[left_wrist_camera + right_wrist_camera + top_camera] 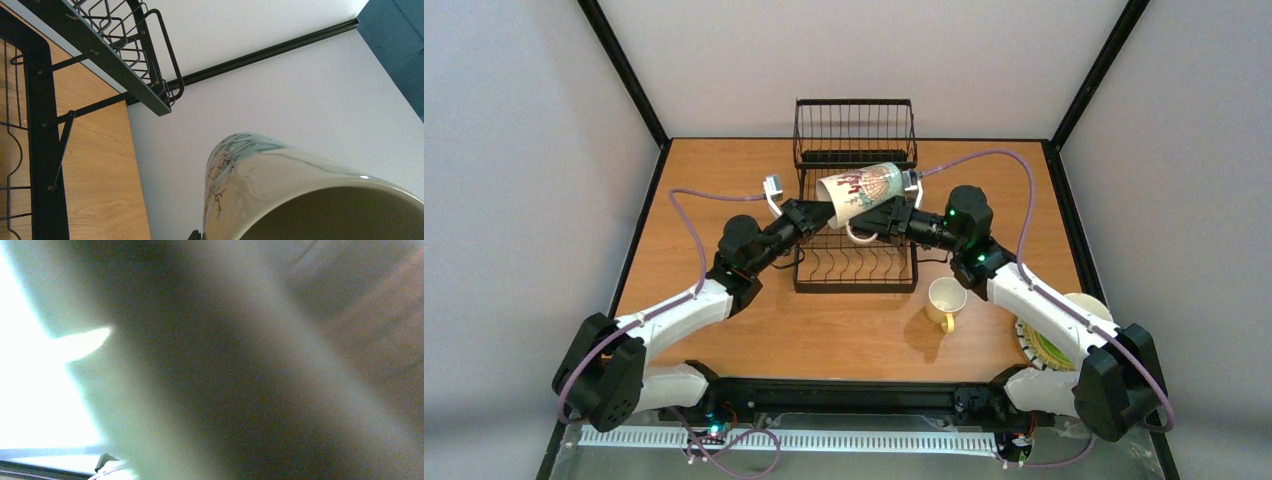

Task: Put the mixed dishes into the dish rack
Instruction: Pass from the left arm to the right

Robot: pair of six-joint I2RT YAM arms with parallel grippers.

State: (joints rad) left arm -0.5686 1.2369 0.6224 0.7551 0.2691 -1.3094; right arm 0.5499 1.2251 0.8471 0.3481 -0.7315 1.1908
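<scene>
A mug (pixel 861 190) hangs sideways over the rack (pixel 854 272), left jaws clamped on its rim, likely for mouth-down loading; whether the right jaws grip it cannot be told.

Wooden desk (pixel 844 335): black wire dish rack (pixel 856 270) far centre; cream-yellow mug (pixel 946 300) upright near rack's front right corner; stacked plates (pixel 1036 347) at right edge.
</scene>
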